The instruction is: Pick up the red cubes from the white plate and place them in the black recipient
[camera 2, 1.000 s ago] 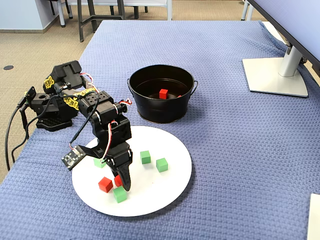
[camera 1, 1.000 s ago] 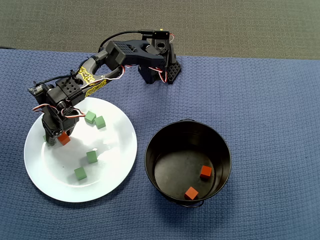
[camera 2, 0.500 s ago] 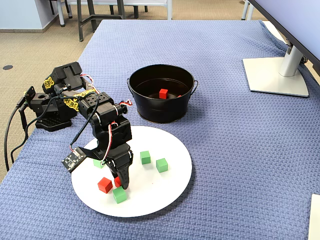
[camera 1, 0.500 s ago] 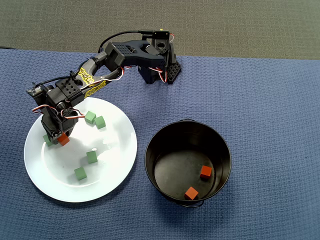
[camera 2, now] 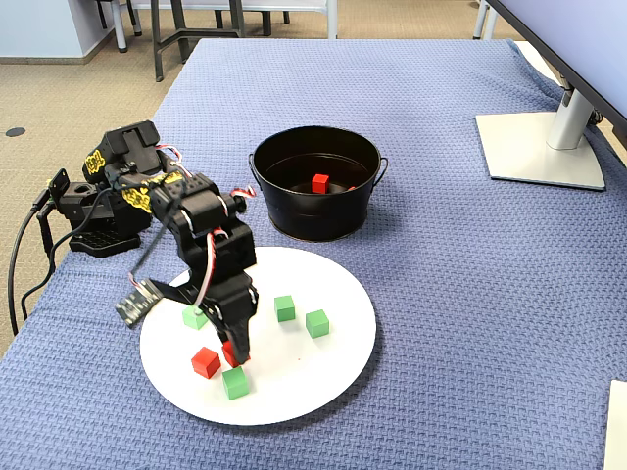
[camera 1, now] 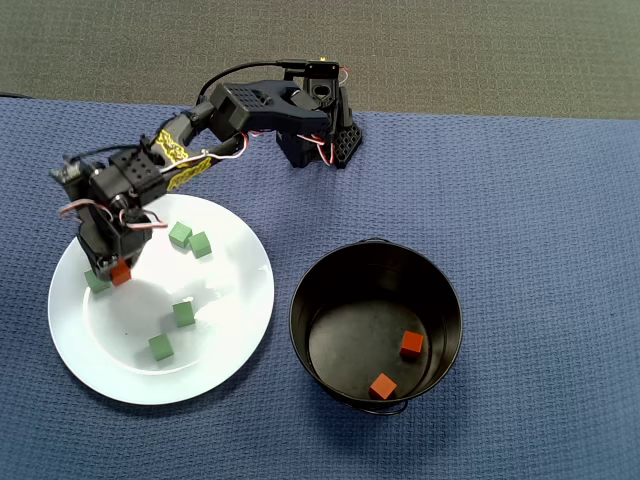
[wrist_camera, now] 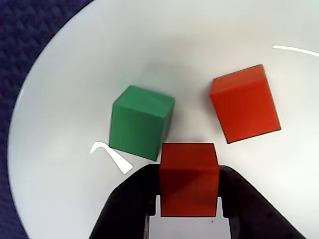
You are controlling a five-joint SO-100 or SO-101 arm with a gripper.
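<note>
Wrist view: the gripper (wrist_camera: 188,209) fingers are pinching one red cube (wrist_camera: 189,175); a green cube (wrist_camera: 140,121) touching its front-left corner risks snagging during lifting.

blue cloth table (camera 2: 441,284) | on it: white plate (camera 2: 333,377), black pot (camera 2: 318,211), arm base (camera 2: 98,235), monitor stand (camera 2: 539,147)

No text, label, brand, number or sign can be read anywhere.
</note>
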